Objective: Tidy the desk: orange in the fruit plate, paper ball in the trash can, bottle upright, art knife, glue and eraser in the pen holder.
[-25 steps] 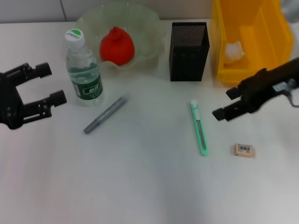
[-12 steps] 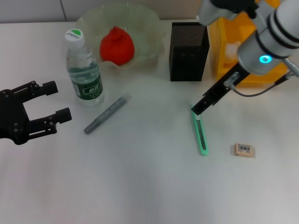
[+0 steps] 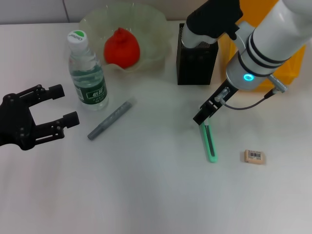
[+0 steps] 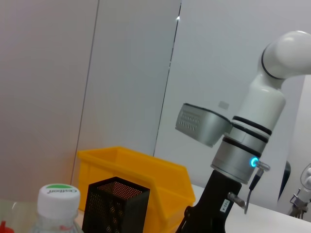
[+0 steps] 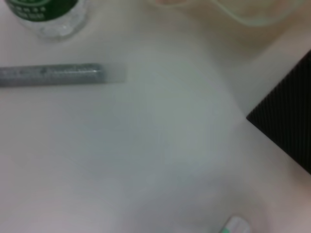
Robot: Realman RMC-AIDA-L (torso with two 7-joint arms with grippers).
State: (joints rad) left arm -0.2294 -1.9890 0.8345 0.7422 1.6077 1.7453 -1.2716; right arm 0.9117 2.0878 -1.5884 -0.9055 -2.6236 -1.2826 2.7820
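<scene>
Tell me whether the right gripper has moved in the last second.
Yes. The right gripper moved from near the yellow bin leftward to the art knife.

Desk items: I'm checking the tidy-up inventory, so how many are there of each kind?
Stationery loose on the desk: 3 (art knife, glue, eraser)
Containers: 3 (fruit plate, pen holder, trash can)
Bottle: 1
Orange: 1
Total: 8

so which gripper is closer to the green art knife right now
Right. The right gripper is at the far tip of the art knife, between it and the pen holder. The left gripper hangs open across the table, to the left of the glue stick.
</scene>
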